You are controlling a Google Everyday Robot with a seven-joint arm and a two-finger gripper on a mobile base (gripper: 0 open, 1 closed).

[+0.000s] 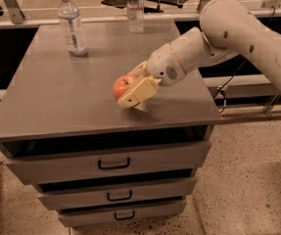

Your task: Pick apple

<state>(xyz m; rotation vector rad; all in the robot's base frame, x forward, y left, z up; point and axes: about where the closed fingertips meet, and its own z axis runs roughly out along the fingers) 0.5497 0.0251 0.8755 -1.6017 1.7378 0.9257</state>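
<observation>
Robot arm reaches in from the right over a grey drawer cabinet [57, 106]. We see its gripper [129, 88] wrapped around the red-orange apple [123, 85] near the front-centre of the top, w/ one pale finger [138, 92] across the fruit's near side and the other behind it. Jaws look pinched on the apple. Grasp appears made; we can't tell whether the fruit has cleared the surface, so a clean lift is what's left. Two water bottles, one [72, 23] at rear left and another [135, 6] at the back edge, stand well apart.
</observation>
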